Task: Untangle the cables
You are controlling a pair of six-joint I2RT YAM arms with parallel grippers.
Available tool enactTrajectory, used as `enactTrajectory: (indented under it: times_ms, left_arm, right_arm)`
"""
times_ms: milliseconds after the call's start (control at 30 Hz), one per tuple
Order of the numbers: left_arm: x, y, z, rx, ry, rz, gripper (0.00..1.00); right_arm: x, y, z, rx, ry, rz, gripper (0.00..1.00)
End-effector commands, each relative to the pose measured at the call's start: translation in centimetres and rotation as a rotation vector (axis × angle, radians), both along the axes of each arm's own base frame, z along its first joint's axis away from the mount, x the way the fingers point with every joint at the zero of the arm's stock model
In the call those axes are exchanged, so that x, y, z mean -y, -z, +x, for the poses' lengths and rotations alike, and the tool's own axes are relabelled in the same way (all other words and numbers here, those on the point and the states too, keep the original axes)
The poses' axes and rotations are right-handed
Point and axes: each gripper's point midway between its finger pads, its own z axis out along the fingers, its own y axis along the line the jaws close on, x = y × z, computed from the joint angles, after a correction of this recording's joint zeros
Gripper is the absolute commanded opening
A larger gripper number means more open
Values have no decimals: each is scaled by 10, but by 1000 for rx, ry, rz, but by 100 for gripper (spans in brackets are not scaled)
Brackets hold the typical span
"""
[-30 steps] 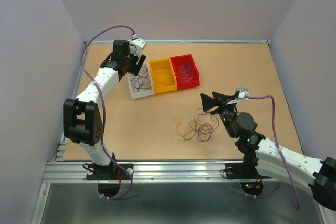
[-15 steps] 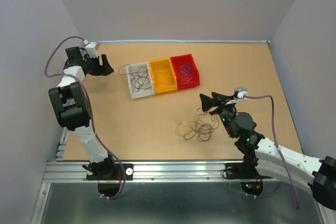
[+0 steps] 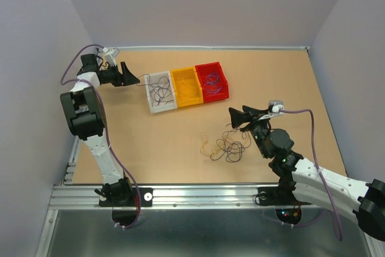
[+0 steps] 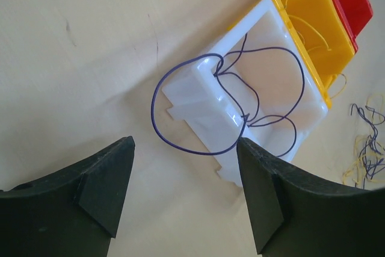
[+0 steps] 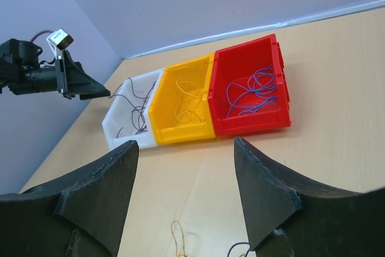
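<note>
**— Where are the cables?**

— Most of the cables (image 3: 226, 147) lie in a loose tangle on the surface (image 3: 289, 76), near its middle. My right fingers (image 3: 235, 114) are just beside them, spread wide with nothing between them. Other strands sit in three bins farther back: dark ones in the white bin (image 3: 163, 111), yellow ones in the yellow bin (image 3: 188, 104), purple-blue ones in the red bin (image 3: 217, 97).

**— And your left side?**

— My left fingers (image 4: 102, 191) are released too, gaping and empty, by the white bin's outer corner and well apart from the tangle. One dark wire (image 4: 153, 102) hangs over that corner, its loop sticking out in the air ahead of them, touching neither finger
</note>
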Motion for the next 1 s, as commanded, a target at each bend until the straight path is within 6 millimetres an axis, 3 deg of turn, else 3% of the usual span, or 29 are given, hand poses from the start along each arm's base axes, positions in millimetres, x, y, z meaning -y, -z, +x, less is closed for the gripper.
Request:
enactTrajectory:
  times_ms: [0,133,300,333,433,533,600,700,800,867,967]
  left_arm:
    - [2,-15,13,30,-14,-54,78]
    - [4,-12,21,16,-23,-66,65]
    - [10,-3,29,-20,-41,-68,63]
    - [11,-3,30,-20,-41,-63,52]
    - [20,0,31,-21,-29,-52,38]
    - [19,-8,31,10,-34,-10,0]
    - [12,-8,32,40,-74,43,0]
    - [-2,-39,33,155,-165,129,0]
    - [-15,-53,34,223,-249,209,0]
    - [-18,-79,33,308,-284,255,0]
    - [-10,-94,28,364,-313,334,0]
  right_arm:
    - [1,-9,0,28,5,21,70]
    - [0,-8,0,25,5,17,70]
    - [0,-6,1,20,7,14,70]
    - [0,-6,1,19,7,13,70]
    - [0,-6,1,20,7,12,70]
    - [0,-7,1,24,7,15,70]
    - [1,-7,1,24,10,15,70]
    - [1,-8,0,26,7,17,70]
    - [1,-7,0,25,6,15,70]
    - [1,-8,0,27,6,17,70]
    - [1,-8,0,27,7,17,70]
